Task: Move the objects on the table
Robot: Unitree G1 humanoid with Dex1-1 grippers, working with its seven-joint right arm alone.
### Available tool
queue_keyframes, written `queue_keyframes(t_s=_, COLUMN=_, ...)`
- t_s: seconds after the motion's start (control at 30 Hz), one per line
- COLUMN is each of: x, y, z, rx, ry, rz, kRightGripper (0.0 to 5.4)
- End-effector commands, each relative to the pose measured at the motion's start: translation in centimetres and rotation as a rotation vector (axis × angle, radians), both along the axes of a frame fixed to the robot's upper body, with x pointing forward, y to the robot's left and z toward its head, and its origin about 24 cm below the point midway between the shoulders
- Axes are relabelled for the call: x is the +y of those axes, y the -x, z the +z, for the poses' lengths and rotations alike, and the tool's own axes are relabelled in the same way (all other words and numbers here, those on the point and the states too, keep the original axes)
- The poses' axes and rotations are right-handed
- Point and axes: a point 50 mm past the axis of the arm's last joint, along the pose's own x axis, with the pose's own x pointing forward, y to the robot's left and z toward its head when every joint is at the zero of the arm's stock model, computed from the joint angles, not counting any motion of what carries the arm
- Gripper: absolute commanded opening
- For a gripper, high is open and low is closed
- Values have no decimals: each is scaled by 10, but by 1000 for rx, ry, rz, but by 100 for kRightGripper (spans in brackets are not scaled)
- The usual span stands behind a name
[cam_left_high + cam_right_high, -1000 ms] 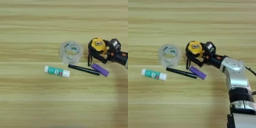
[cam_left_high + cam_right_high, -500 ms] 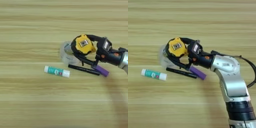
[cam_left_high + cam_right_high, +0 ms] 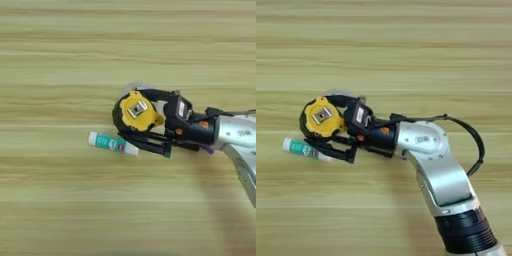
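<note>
My right gripper (image 3: 136, 119) is shut on the yellow-and-black tape measure (image 3: 136, 111), one black finger over its top and one under it. It holds the measure well above the table (image 3: 60, 50), over the clear tape roll, of which only a faint rim (image 3: 134, 86) shows. The white-and-teal glue stick (image 3: 112, 143) lies just below and left of the measure. A tip of the purple cylinder (image 3: 208, 149) peeks out under the wrist. The black pen is hidden beneath the gripper's lower finger.
The silver forearm (image 3: 428, 150) comes in from the bottom right with a black cable (image 3: 471, 137) looping beside it. Bare wood planks spread on all sides of the small cluster of things.
The gripper has carried the tape measure leftward from the right of the tape roll to over it, nearly above the glue stick. The arm now covers the pen and most of the purple cylinder.
</note>
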Motion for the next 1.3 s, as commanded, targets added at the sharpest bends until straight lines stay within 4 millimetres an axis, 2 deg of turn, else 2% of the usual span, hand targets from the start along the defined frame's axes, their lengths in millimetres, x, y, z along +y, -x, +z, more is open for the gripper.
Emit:
queue_keyframes(t_s=0.03, x=14, y=-1, z=18, rx=-102, ry=-14, rz=56, kRightGripper=450)
queue_keyframes(t_s=0.2, x=24, y=3, z=8, rx=-62, ry=16, rz=110, kRightGripper=450)
queue_keyframes(t_s=0.9, x=35, y=-3, z=-34, rx=50, ry=133, rz=159, kRightGripper=450)
queue_keyframes(t_s=1.3, x=42, y=-4, z=-48, rx=67, ry=168, rz=175, kRightGripper=450)
